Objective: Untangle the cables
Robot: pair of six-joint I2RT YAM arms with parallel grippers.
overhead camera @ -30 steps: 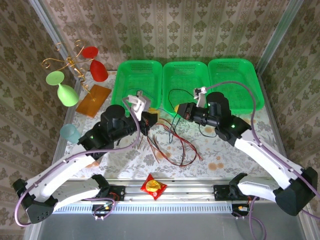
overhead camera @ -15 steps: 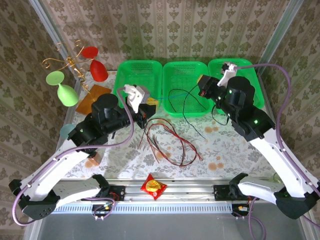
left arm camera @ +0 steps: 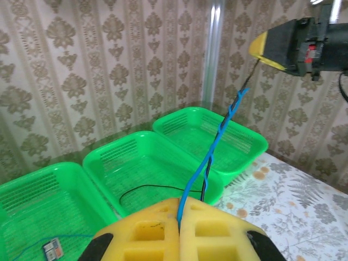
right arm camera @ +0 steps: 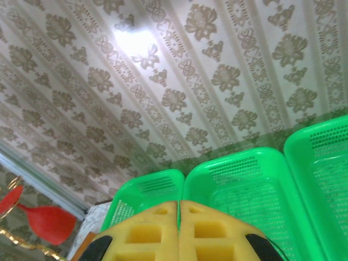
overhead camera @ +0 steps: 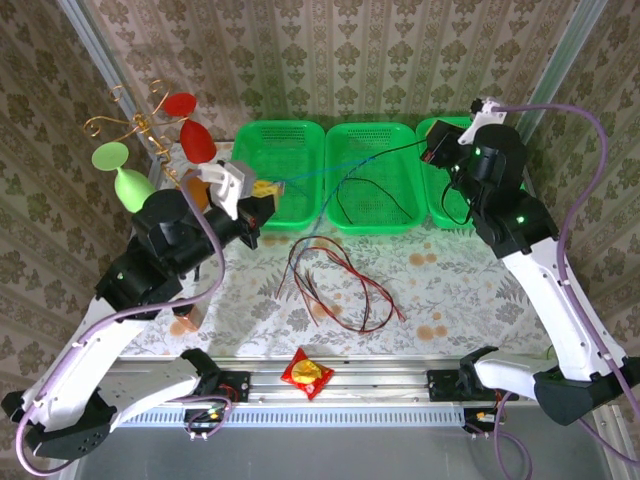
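Observation:
My left gripper (overhead camera: 265,188) (left arm camera: 179,209) is raised over the left green basket (overhead camera: 275,135), its yellow pads shut on a blue cable (left arm camera: 209,157). That blue cable (overhead camera: 310,176) runs taut through the air toward my right gripper (overhead camera: 433,152) (left arm camera: 261,50). Near the far end it twists round a black cable (left arm camera: 249,76), which goes on into the right gripper's shut pads. The black cable (overhead camera: 345,205) also hangs in a loop into the middle basket (overhead camera: 372,128). Red and brown cables (overhead camera: 335,280) lie looped on the table. In the right wrist view my right gripper (right arm camera: 179,205) has its pads pressed together.
A third green basket (overhead camera: 500,130) stands at the back right. Red (overhead camera: 196,140) and green (overhead camera: 132,187) plastic goblets and a gold wire rack (overhead camera: 135,125) crowd the back left. A red snack packet (overhead camera: 306,373) lies at the near edge. Patterned walls enclose the table.
Both arms have risen and swung apart, the left toward the back left, the right toward the back right. The blue and black cables went from slack to taut. The red and brown cables stayed put.

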